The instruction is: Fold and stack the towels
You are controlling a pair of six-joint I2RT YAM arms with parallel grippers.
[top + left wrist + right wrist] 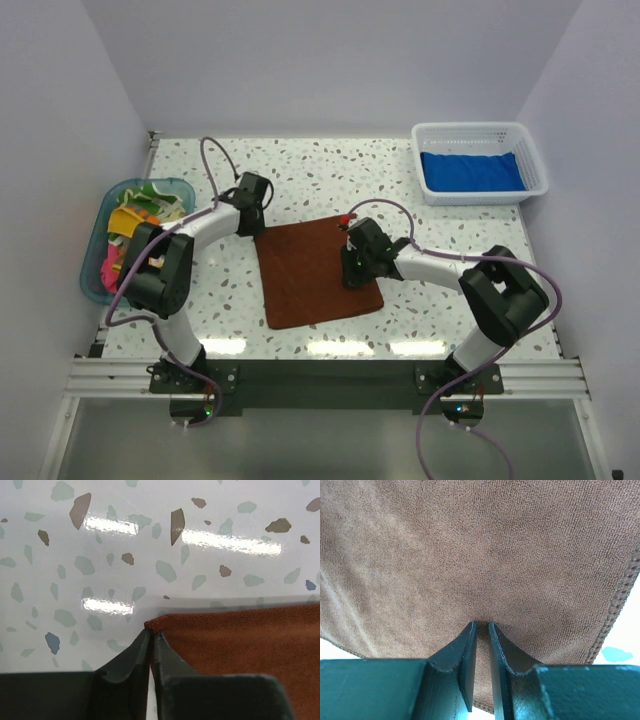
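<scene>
One rust brown towel (315, 275) is in hand. It lies spread flat on the bench (440, 235), nearer the arms than the white mesh basket (480, 128) and off to the basket's left. A blue towel (470, 170) rests folded inside that basket. The remaining bright towels (135, 215) sit heaped in a teal tub (95, 255), well apart from the basket on the far side of the brown cloth.

The left fingers (132, 660) are pressed together right at the far corner of the brown towel that points away from the basket, and they appear to nip its very tip. The right fingers (462, 650) are nearly closed on the cloth well in from the edge facing the basket, with the stitched hem running some way off from them.

The towel looks light, soft and quite limp, with a fine nap that should grip well between the pads. It will likely not hold any shape and would sag in the middle between two pinches, so the hold points should sit at the corners or on the hem, where the fabric is firmest. A tip-only pinch like the left one could slip free, so a slightly deeper bite seems safer. The glossy bench should let the cloth slide easily.
</scene>
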